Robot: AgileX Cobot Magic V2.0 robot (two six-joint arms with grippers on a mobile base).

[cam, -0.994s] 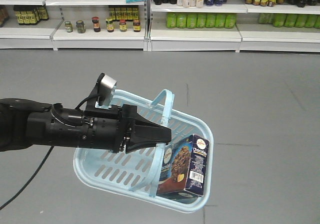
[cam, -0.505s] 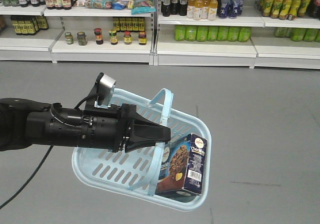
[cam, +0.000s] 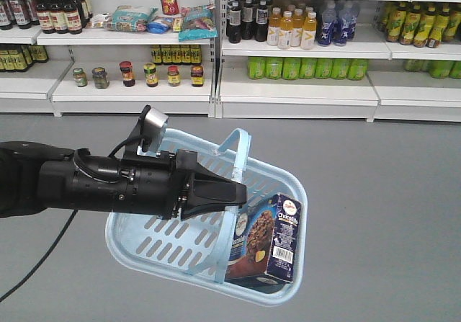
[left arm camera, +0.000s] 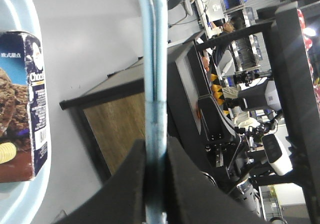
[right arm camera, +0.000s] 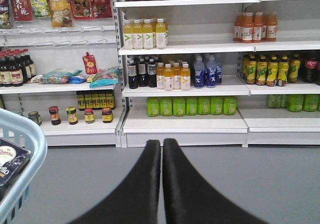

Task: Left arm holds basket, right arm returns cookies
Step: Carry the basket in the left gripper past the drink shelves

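Stocked shelves [cam: 295, 91] of bottles and jars line the far wall beyond the grey floor [cam: 374, 171]. The left arm [cam: 108, 185] crosses in front of the basket [cam: 144, 246], hiding part of its left half. The left gripper [cam: 236, 193] clamps the basket by one handle [left arm camera: 154, 58], a pinch seen from the left wrist. Only the right wrist view shows the right gripper [right arm camera: 161, 151], fingers pressed together, empty. The cookies [cam: 270, 239] stand nearly upright at the basket's right end, long axis vertical, front towards the camera
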